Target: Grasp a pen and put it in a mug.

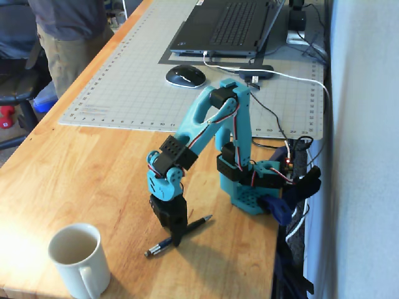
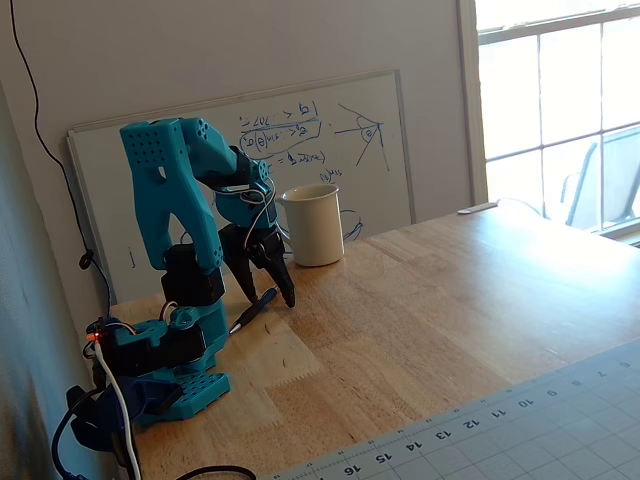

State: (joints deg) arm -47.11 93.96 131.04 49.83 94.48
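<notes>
The hand [image 1: 176, 235] points down at the counter [image 1: 93, 174], and its two fingers are open, one on each side of the pen [image 1: 179, 235]. The pen lies flat right under the hand. To do this step well, the hand should squeeze the pen near its middle, so it does not tip when lifted. The mug [image 1: 77, 258] stands upright near the hand, not touching it. It looks empty inside.
</notes>
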